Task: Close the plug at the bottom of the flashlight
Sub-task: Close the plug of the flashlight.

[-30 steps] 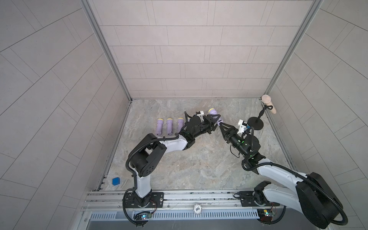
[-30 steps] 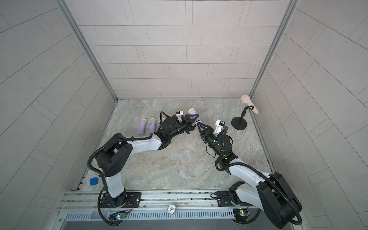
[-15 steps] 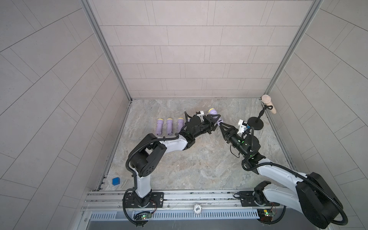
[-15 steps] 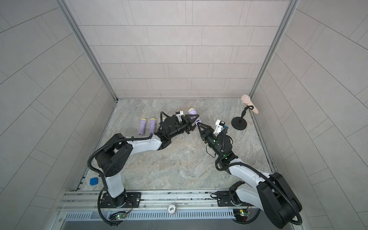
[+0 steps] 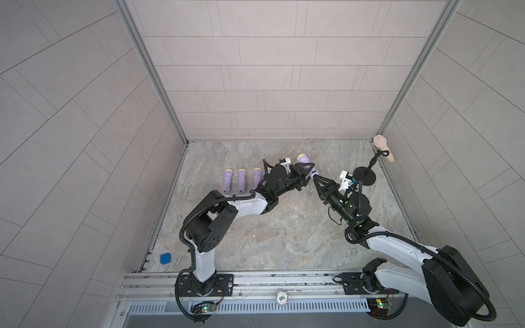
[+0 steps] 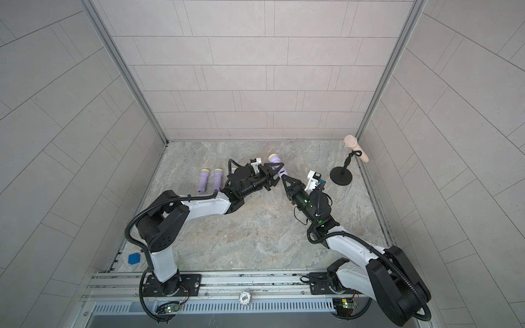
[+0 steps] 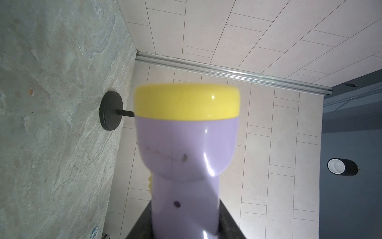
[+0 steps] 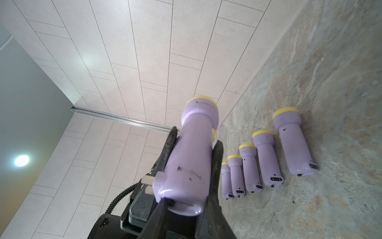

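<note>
Above table, flashlight slanted, head seemingly rearward

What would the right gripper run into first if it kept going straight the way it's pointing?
The bottom end of the flashlight, which the left gripper holds in the air. The right gripper straddles that end, so contact looks immediate, though depth is unclear.
</note>
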Motion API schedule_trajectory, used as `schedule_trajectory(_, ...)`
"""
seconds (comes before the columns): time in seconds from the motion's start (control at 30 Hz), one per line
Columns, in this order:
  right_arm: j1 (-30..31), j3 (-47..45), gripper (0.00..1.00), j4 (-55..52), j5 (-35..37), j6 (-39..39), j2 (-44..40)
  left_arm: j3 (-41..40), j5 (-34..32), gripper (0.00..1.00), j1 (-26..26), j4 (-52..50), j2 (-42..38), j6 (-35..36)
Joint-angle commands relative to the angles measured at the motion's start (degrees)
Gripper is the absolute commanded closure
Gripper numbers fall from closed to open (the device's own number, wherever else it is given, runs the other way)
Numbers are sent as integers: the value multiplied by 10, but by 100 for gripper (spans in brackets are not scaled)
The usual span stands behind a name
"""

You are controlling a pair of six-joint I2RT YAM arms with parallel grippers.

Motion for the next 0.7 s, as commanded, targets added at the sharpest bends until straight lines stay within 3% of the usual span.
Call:
schedule_trajectory(0.0,2,7,67,29,6,0,-6,-2,22,100,-11,18,3,-8)
schedule_trajectory(0.67,3,3,70,26,10,0,-7,0,22,100,-13,18,2,-9)
